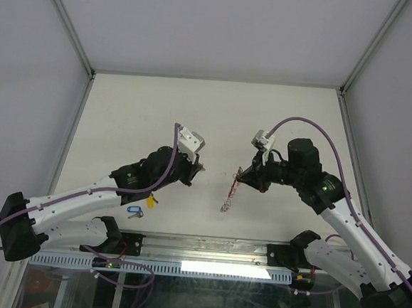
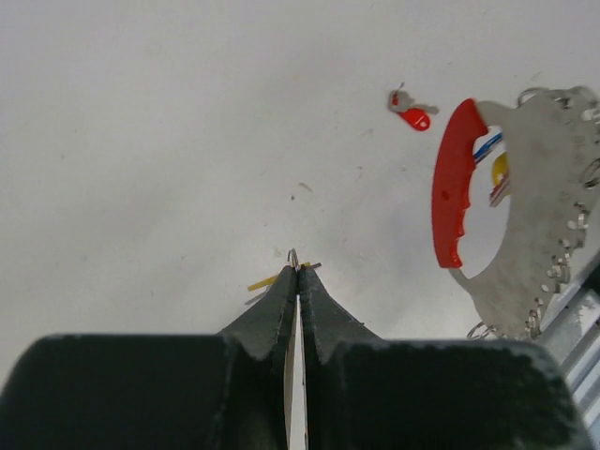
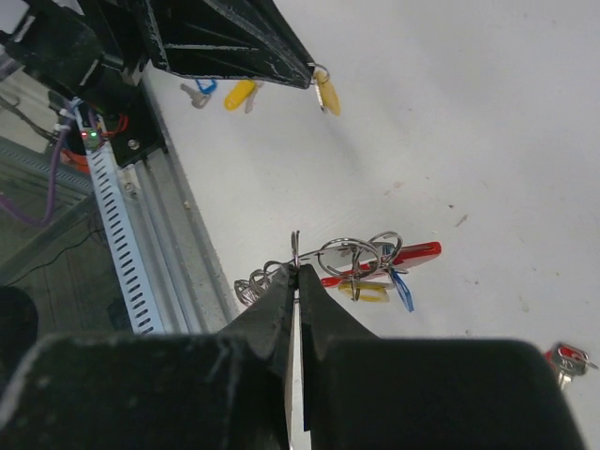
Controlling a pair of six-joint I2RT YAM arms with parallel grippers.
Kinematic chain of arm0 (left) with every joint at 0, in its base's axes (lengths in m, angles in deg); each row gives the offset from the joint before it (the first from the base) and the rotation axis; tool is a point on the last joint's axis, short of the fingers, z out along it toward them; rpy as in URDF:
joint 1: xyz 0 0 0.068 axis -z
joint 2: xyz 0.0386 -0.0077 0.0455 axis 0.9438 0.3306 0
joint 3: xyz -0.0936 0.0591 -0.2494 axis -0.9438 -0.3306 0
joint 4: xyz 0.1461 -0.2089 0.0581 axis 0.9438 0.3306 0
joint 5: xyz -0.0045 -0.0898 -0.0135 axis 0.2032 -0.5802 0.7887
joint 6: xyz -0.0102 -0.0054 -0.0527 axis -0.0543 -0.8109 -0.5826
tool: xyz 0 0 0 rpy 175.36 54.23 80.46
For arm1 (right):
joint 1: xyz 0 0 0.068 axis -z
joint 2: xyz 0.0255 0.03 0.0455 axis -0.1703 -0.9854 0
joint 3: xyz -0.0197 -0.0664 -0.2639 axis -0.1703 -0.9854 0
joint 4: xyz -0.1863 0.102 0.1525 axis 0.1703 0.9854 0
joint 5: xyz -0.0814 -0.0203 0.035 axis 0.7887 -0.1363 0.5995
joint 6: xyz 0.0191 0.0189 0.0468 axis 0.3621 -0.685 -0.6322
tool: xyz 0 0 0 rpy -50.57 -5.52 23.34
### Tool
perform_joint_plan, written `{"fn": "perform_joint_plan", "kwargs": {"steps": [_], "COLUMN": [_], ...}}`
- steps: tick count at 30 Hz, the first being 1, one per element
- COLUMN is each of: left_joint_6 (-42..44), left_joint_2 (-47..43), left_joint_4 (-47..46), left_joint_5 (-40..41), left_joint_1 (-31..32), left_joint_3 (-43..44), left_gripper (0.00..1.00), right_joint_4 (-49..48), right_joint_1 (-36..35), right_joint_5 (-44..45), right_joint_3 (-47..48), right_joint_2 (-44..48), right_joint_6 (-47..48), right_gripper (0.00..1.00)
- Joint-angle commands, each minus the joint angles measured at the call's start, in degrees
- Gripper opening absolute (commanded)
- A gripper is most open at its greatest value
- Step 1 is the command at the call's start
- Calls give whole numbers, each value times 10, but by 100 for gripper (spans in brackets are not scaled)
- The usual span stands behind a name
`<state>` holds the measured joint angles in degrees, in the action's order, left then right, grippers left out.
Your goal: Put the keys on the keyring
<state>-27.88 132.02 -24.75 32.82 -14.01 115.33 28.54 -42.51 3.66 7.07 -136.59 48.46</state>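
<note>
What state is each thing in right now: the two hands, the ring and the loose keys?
Left hand: shut on a yellow-tagged key.
Right hand: shut on a metal ring of the keyring.
Keyring: held by the right hand; blue and yellow tags already on it.
Red-tagged key: loose on the table.
Blue-tagged key: loose on the table.
Second yellow-tagged key: loose on the table, beside the blue one.

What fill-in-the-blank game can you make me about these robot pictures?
The left pincer holds a key with a ___ tag.
The right pincer grips the keyring by its silver ___.
The keyring's curved band is ___.
Missing words: yellow; rings; red.
</note>
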Motion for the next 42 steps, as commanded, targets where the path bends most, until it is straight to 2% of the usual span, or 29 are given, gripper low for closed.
{"fn": "perform_joint_plan", "kwargs": {"steps": [1, 5, 15, 26, 34, 42], "left_joint_6": [67, 91, 132, 164, 192, 206], "left_joint_2": [-44, -59, -82, -127, -122, -109], "left_joint_4": [-108, -163, -217, -198, -168, -155], "left_joint_5": [-80, -135, -257, -329, -378, -399], "left_joint_1": [5, 5, 4, 5, 5, 5], "left_joint_3": [-20, -42, -56, -54, -38, -22], "left_gripper": [0, 0, 0, 0, 0, 0], "right_joint_4": [-58, -82, -114, -116, -113, -144], "right_joint_1": [3, 2, 3, 2, 3, 1], "right_joint_5": [-101, -155, -234, -298, -344, -340], "right_joint_3": [35, 28, 19, 11, 34, 30], "right_joint_2": [0, -7, -29, -40, -73, -75], "right_joint_6": [9, 5, 2, 25, 11, -21], "right_gripper": [0, 0, 0, 0, 0, 0]}}
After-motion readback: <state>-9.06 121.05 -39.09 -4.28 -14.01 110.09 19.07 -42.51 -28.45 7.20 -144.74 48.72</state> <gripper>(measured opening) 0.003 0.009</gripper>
